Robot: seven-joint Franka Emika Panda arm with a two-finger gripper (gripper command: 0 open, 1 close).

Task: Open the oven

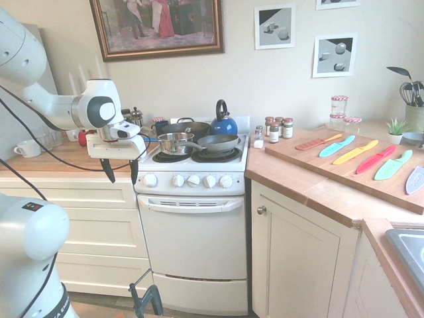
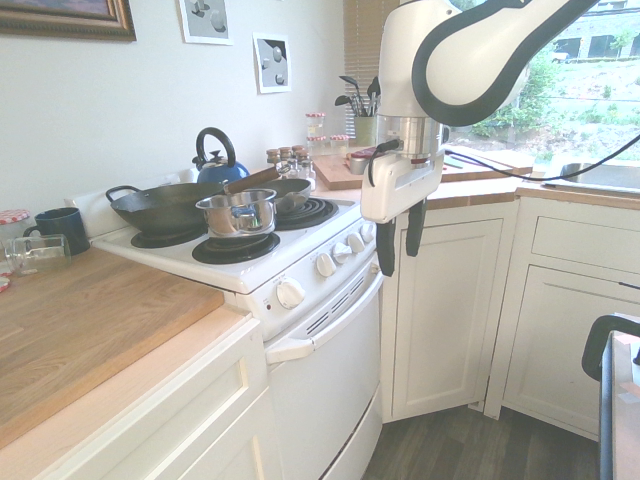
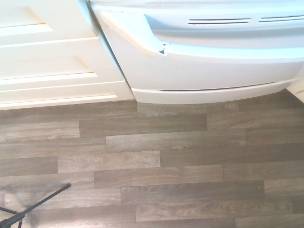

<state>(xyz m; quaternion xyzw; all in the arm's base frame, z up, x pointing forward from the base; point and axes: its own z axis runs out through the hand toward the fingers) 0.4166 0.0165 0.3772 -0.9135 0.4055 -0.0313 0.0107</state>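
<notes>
Right, we take the oven (image 1: 192,242) as our landmark, and its door is closed, with the curved handle (image 1: 192,206) running across the top edge of that door, below the knobs (image 1: 193,180). The oven stands between the drawers (image 1: 93,228) on one side and the cupboard (image 2: 445,310) on the other, with only a narrow gap along the drawer side. Our gripper (image 2: 401,246) hangs in front of the oven, pointing down, its two fingers spread apart with nothing between them. We see open air around the fingertips, and wooden floor (image 3: 161,152) stretches out in front of the oven's bottom edge.

On top of the oven, we have the steel saucepan (image 2: 238,213) near the front edge, the wok (image 2: 160,208) behind it, the frying pan (image 1: 218,142) on the other side and the blue kettle (image 1: 224,124) at the back. The saucepan and frying pan sit above the knobs, so their edges bound the room over the hob. Beyond the oven's cupboard side, the cutting board (image 1: 351,165) lies on the worktop, carrying a row of colourful knives (image 1: 356,152), with the spice jars (image 1: 279,129) nearer the oven.
</notes>
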